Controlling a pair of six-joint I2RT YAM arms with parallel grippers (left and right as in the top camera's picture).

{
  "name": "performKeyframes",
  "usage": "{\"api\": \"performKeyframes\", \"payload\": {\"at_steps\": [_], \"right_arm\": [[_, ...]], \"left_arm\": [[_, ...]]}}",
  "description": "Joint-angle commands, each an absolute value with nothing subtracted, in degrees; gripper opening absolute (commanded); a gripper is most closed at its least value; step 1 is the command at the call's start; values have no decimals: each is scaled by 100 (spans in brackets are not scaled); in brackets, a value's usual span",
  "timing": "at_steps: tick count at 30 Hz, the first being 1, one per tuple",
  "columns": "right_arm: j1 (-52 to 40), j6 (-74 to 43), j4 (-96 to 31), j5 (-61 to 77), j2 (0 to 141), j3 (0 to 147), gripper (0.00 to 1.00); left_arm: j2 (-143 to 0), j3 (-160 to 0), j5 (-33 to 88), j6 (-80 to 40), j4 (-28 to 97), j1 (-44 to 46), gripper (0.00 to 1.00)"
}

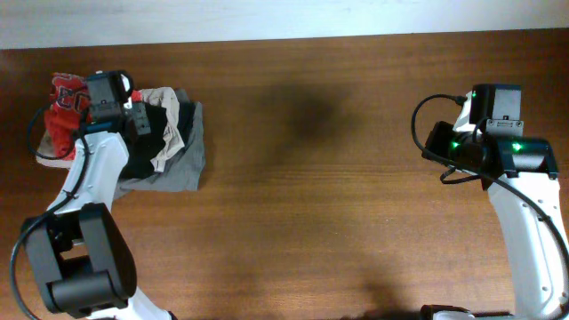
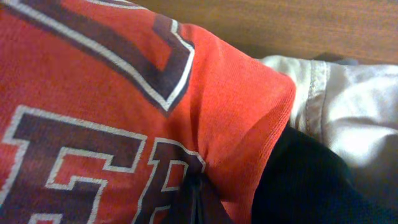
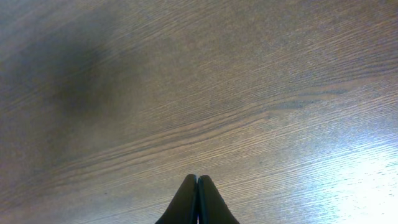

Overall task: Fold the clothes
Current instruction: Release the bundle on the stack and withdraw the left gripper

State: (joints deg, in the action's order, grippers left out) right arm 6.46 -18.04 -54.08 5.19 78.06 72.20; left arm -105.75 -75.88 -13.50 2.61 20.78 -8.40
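Garment, task item: red-orange T-shirt (image 1: 60,111), bunched at the far left corner of the table (image 1: 311,204), dark white-outlined lettering uppermost.

My left gripper (image 2: 195,193): clenched on a small pinch of the shirt's fabric. Risk: so thin a pinch may slip as I lift, or catch one layer only and bring the shirt up twisted.

Adjacent items: beige garment (image 1: 164,96), black garment (image 1: 140,156), grey garment (image 1: 185,160), heaped against the shirt's right side. Risk: a pull rightward drags them along or spills the heap.

My right gripper (image 3: 197,190): shut on nothing, above bare wood near the right edge, well apart. Risk: spreading one-handed leaves the shirt crumpled.
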Motion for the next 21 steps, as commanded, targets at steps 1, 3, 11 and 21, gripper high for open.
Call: {"api": "performKeyframes", "payload": {"at_steps": [1, 3, 11, 21], "right_arm": [[679, -1826, -5424, 532, 7826, 7223, 5], [679, -1826, -5424, 534, 7826, 7223, 5], [679, -1824, -5424, 532, 7826, 7223, 5], [679, -530, -5205, 1632, 7762, 7789, 9]], "left_arm": [[-10383, -7636, -1096, 331, 2453, -611, 1], [-10208, -7793, -1098, 331, 2580, -609, 2], [-10025, -7979, -1092, 351, 2895, -587, 18], [-8925, -9730, -1076, 353, 5098, -266, 59]]}}
